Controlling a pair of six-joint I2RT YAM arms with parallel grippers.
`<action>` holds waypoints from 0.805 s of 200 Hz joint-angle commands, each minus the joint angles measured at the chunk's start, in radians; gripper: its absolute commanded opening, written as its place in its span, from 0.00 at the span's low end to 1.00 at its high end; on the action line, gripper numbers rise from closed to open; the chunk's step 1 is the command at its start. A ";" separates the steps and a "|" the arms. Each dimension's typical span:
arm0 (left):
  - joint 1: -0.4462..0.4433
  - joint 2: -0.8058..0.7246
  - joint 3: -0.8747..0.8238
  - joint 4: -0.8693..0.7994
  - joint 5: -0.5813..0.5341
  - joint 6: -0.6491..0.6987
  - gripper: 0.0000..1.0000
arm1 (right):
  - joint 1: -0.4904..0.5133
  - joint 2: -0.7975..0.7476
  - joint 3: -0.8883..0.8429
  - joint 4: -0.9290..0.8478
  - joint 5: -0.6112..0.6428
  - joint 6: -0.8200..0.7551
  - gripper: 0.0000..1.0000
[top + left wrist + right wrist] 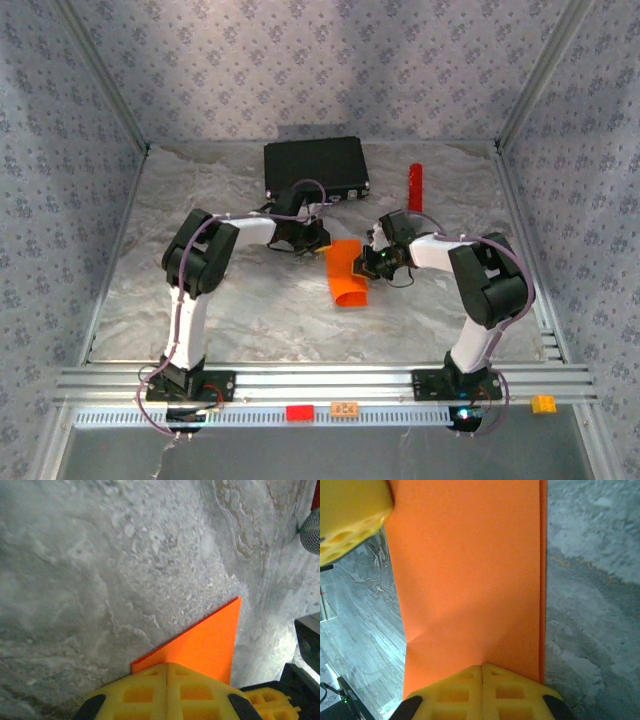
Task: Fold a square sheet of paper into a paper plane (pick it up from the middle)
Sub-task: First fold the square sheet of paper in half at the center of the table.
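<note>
A thin, bright orange sheet of paper (pixel 348 278) is about the middle of the grey marbled counter (pixel 200 320), caught between the two arms. From above it reads as a bent strip. Its far end is up between the hands and its near end curls toward the counter's near edge. Whether that lower end touches the counter cannot be told.

The left hand (pixel 308 240) reaches the sheet from the left side. In its wrist view the yellow ribbed fingers (pixel 140 695) are pressed flat together with no gap. A pointed corner of the orange paper sticks out from between them over bare counter, so this hand is fully closed and pinching the sheet.

The right hand (pixel 372 262) meets the sheet from the right side. Its yellow fingers (pixel 512 695) also close flush, clamped on one edge of the paper. The paper spreads away from them as a broad flat panel, with a second layer folded along its right edge and a soft dent on its left. A yellow pad of the left hand shows at the sheet's far end in that view.

A black rectangular case (pixel 315 167) lies at the counter's far edge, beyond the left hand. A small red cylinder (pixel 415 185) is to its right, toward the far right corner, well apart from the paper.
</note>
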 commanded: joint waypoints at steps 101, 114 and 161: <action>0.019 0.059 0.108 -0.175 -0.241 -0.057 0.00 | -0.006 0.029 -0.043 -0.108 0.076 -0.022 0.00; 0.016 0.059 0.118 -0.196 -0.255 -0.056 0.00 | -0.006 0.029 -0.042 -0.108 0.077 -0.023 0.00; 0.005 0.050 0.139 -0.236 -0.301 -0.063 0.00 | -0.005 0.028 -0.046 -0.104 0.078 -0.019 0.00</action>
